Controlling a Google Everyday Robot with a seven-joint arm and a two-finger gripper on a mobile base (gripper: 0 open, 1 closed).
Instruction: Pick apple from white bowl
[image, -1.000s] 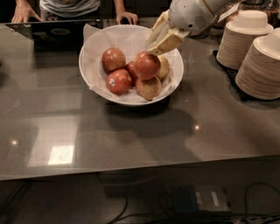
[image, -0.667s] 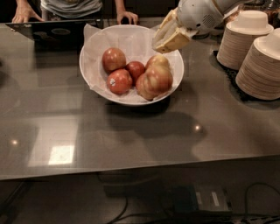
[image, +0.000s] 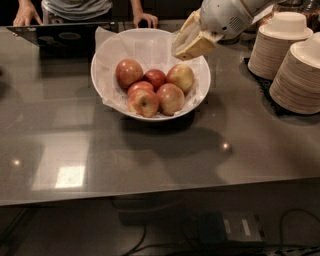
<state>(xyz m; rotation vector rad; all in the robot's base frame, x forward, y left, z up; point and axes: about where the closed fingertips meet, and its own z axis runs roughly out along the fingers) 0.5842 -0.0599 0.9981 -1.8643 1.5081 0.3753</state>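
The white bowl (image: 199, 95), lined with crinkled white paper, stands on the grey table at the back centre and holds several apples. The large, evenly red apple (image: 129, 73) lies at the bowl's back left. A smaller dark red apple (image: 155, 78) sits in the middle, with mottled red-yellow apples (image: 181, 77) around it to the right and front. My gripper (image: 192, 42) hangs above the bowl's back right rim, clear of the apples, with no apple in it.
Two tall stacks of pale disposable bowls (image: 297, 75) stand on a dark mat at the right. A laptop (image: 60, 35) and a person's hands (image: 24, 14) are at the table's far edge. The table's front edge runs across the lower part of the view.
My gripper has stayed above the bowl without an apple. The mottled apple it was over has shifted to the front left inside the bowl.
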